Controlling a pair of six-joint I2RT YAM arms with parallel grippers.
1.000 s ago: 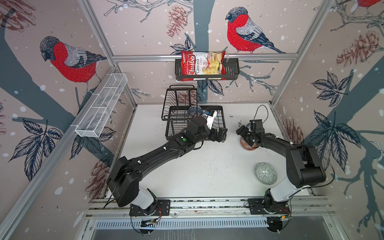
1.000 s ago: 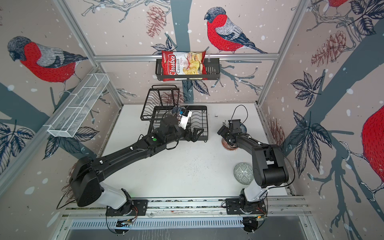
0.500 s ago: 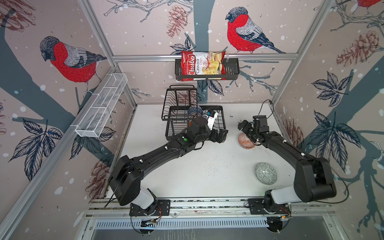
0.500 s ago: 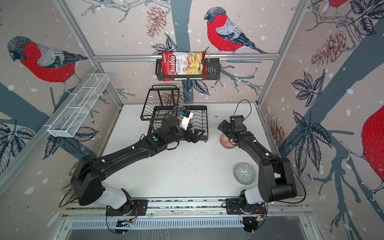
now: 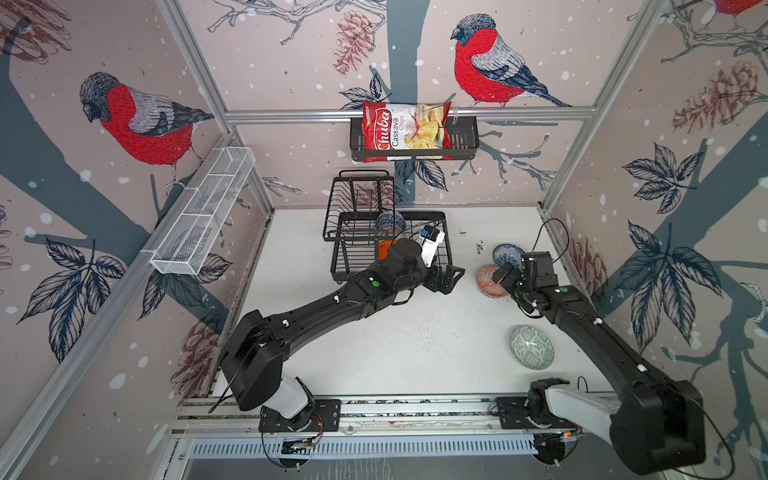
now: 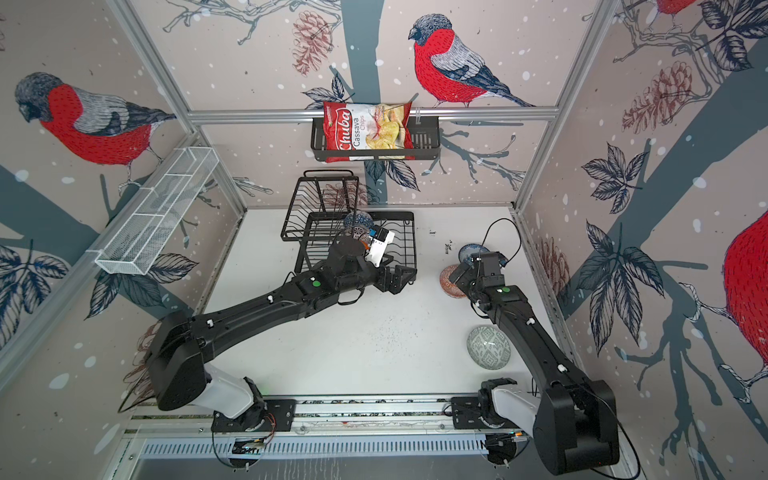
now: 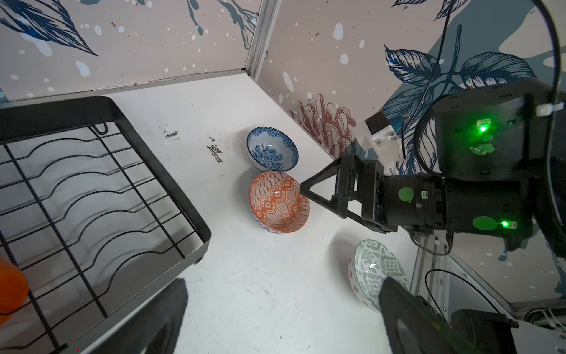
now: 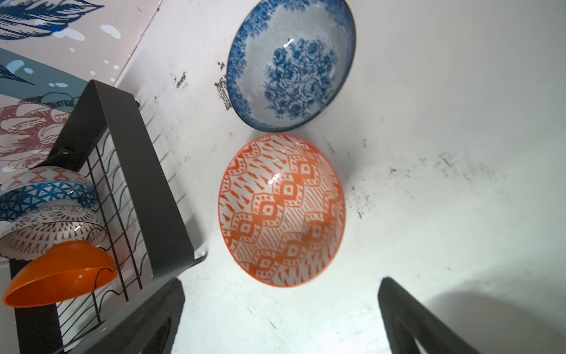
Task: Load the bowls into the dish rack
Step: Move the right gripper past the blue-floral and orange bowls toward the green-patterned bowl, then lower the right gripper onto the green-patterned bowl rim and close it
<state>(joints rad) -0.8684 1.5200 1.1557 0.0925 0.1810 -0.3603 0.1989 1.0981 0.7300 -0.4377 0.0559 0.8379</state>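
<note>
The right arm (image 5: 582, 320) reaches along the worktop's (image 5: 395, 332) right edge, its right gripper (image 5: 502, 277) spread wide and empty over the orange-white patterned bowl (image 5: 485, 282). The left arm (image 5: 332, 307) stretches to the dish rack's (image 5: 353, 255) front right corner, its left gripper (image 5: 448, 279) wide apart, empty.

My left arm (image 5: 316, 307) and right arm (image 5: 602, 332) are matte black, with white base housings (image 5: 286, 399). Green round stickers (image 7: 405, 194) mark my wrists. A black cable (image 5: 555, 219) loops off the right wrist. My fingers (image 7: 320, 174) are triangular frames.
</note>
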